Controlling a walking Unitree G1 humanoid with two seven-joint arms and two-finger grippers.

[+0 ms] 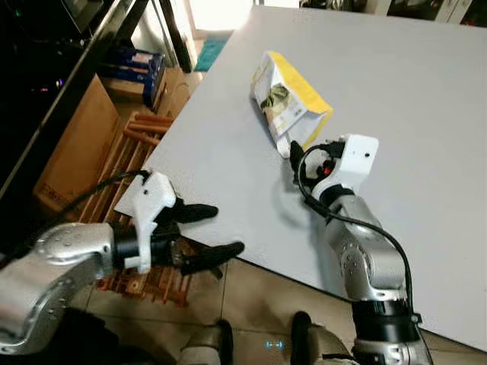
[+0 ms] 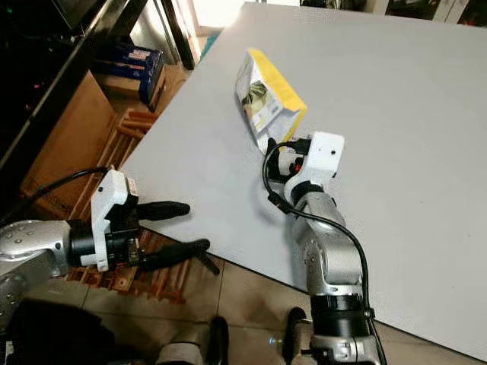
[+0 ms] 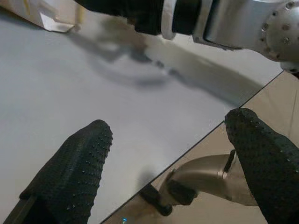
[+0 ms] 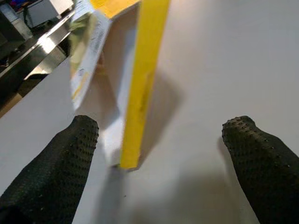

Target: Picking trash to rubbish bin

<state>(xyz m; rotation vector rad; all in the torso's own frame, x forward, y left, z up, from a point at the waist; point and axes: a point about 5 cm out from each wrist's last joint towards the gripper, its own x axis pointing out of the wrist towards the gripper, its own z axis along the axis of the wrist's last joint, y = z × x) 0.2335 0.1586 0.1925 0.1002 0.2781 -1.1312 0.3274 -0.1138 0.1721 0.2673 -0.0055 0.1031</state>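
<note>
**Open right gripper at the near end of the box on the table**

A grey table (image 1: 426, 99) takes up most of the head views, its near edge running on a slant above a tiled floor (image 1: 259, 296). To the robot's left, past the table's corner, stand a brown carton (image 1: 72, 152) and a rack of wooden slats (image 1: 129, 152) on the floor.

The box (image 1: 289, 103), yellow and white with a printed picture, lies on its side on the table, towards the left edge. Its near end is open and crumpled.

The right arm reaches up over the table. The right gripper (image 4: 159, 154) is just short of the box's open end, fingers (image 4: 60, 163) spread wide apart, with the yellow side of the box lying between their lines but not touched.

The left gripper (image 1: 209, 232) is held at the table's near edge, beside the corner, fingers apart and empty. In the left wrist view one finger (image 3: 74, 168) is over the tabletop and the other over the floor.
</note>
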